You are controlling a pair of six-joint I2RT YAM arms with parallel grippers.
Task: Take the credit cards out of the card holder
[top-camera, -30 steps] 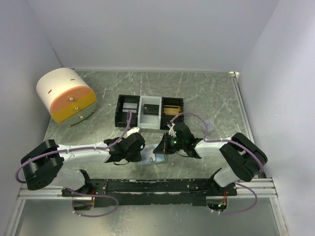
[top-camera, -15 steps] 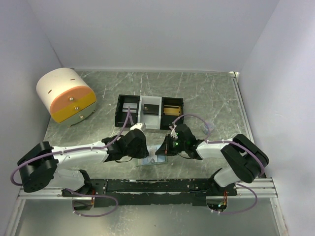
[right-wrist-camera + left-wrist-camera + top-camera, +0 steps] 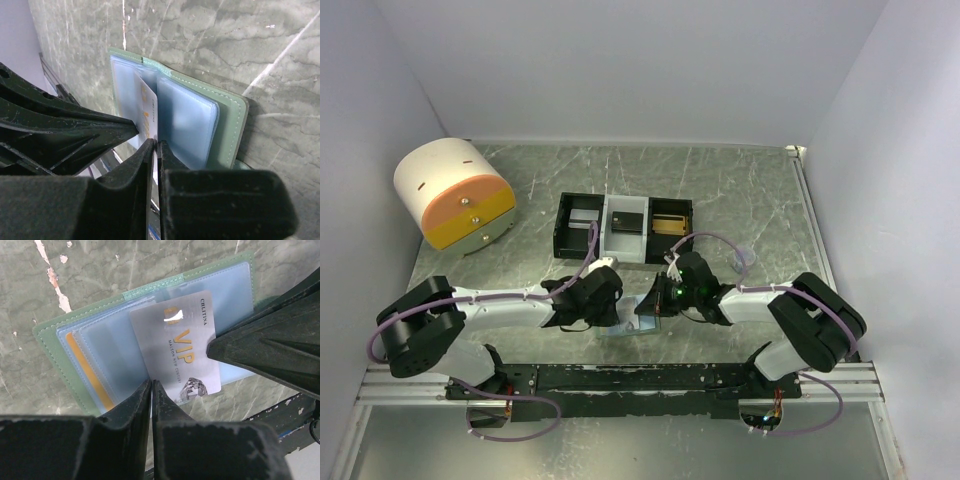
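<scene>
The card holder (image 3: 50,347) lies open and flat on the table (image 3: 740,190), close to its near edge, between the two grippers. One silver card (image 3: 180,350) is partly out of its sleeve and lies skewed across the pale blue panels. An orange strip of a card (image 3: 87,372) shows past the edge of another sleeve.

The left gripper (image 3: 151,385) has its jaws drawn to a thin slit, tips at one lower corner of the silver card. The right gripper (image 3: 156,145) is likewise nearly closed, tips at the opposite edge of the same card. I cannot tell whether either one actually pinches the card.

Hazards I judge from this position:

1. Nothing visibly pins the holder. If the card drags in its sleeve, the holder may lift with it or slide toward the near edge.
2. Two grippers crowd one thin card. Opposed pulls may bend it or flick it free.
3. A tip bearing on the sleeve instead of the card would clamp the card in place.
4. The fingers may collide with each other.
</scene>
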